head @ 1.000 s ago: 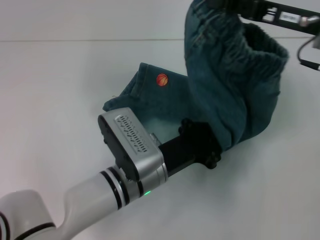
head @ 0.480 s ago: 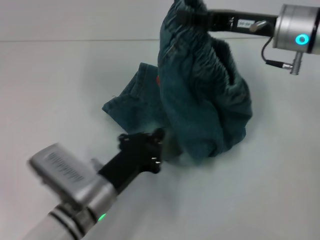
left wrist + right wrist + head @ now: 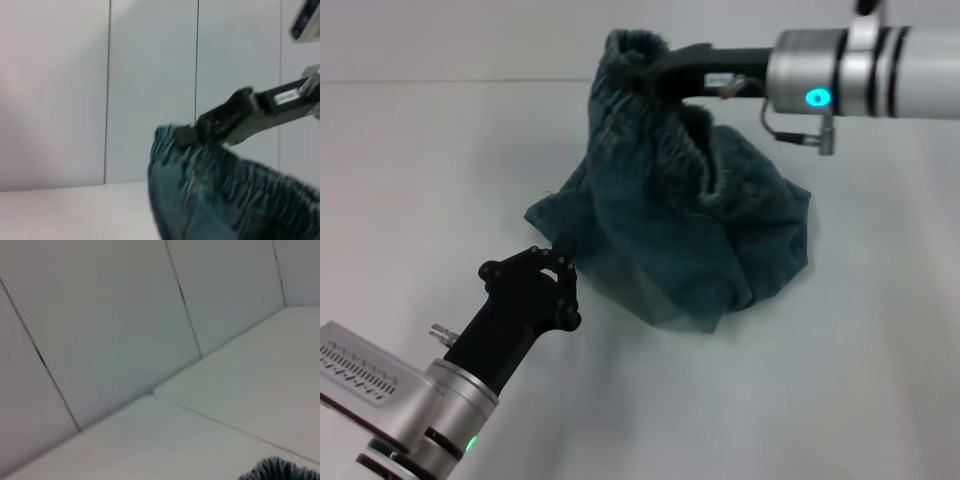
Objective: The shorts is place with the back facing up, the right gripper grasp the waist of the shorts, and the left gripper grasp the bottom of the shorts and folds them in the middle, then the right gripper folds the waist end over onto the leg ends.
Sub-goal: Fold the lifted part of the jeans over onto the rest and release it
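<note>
The blue-green denim shorts [image 3: 720, 230] are bunched on the white table, with one end lifted. My right gripper [image 3: 638, 78] reaches in from the right, high above the table, and is shut on the ruffled waist of the shorts [image 3: 670, 140]. The cloth hangs from it in a drape. The left wrist view shows that gripper [image 3: 200, 131] pinching the top of the shorts [image 3: 210, 200]. A flat leg end [image 3: 548, 208] lies on the table at the left of the pile. My left gripper [image 3: 560, 280] sits just off the pile's near-left edge, shut and holding nothing.
White table [image 3: 860, 380] all round the shorts, with a pale wall behind it. The right arm's silver wrist [image 3: 840, 85] with its blue light spans the upper right. A dark scrap of the shorts [image 3: 280, 471] shows low in the right wrist view.
My left gripper let go of the shorts and drew back toward the near left. My right gripper carried the waist leftward over the pile, toward the leg ends.
</note>
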### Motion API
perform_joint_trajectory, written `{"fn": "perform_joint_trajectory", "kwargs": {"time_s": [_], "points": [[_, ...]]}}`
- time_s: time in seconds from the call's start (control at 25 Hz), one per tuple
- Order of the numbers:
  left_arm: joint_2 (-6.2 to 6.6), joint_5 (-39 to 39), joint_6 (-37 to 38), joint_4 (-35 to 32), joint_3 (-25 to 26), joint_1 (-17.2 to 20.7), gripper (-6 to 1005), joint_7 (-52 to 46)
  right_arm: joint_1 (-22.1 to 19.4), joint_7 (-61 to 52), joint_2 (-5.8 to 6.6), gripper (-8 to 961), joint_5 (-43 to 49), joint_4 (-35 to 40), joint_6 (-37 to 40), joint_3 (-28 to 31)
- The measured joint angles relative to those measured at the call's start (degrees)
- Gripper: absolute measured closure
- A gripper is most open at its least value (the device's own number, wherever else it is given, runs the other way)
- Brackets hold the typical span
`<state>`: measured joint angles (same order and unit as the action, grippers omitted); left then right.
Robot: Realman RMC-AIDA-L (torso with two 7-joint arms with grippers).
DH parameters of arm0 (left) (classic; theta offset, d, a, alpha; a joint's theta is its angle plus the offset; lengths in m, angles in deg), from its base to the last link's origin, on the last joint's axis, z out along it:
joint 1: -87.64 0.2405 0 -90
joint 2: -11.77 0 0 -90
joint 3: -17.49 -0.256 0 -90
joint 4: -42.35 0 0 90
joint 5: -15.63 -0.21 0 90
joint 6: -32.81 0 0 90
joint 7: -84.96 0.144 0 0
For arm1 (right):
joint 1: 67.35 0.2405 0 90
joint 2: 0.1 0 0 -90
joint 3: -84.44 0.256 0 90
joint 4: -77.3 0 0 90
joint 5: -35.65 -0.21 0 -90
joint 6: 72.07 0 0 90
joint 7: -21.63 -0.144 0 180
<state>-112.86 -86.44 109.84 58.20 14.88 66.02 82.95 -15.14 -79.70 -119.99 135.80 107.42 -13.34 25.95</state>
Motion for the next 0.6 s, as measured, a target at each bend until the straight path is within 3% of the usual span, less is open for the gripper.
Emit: {"fn": "perform_joint_trajectory", "kwargs": {"time_s": [0.16, 0.36, 0.48, 0.6], "points": [[0.00, -0.1, 0.0, 0.0, -0.2, -0.2, 997, -0.1, 1.6, -0.2, -0.18, 823, -0.1, -1.6, -4.3, -3.7], [0.00, -0.1, -0.3, 0.2, -0.4, -0.6, 997, -0.1, 0.3, -0.3, 0.29, 663, -0.1, -0.7, -1.5, -4.4], [0.00, -0.2, -0.4, 0.2, -0.5, -1.0, 997, -0.1, -2.4, -0.2, 0.45, 570, -0.1, 2.2, 0.8, -4.1], [0.00, -0.2, -0.4, 0.1, -0.5, -1.4, 998, -0.1, -7.6, 0.7, 0.47, 477, -0.3, 8.2, 6.2, -3.9]]}}
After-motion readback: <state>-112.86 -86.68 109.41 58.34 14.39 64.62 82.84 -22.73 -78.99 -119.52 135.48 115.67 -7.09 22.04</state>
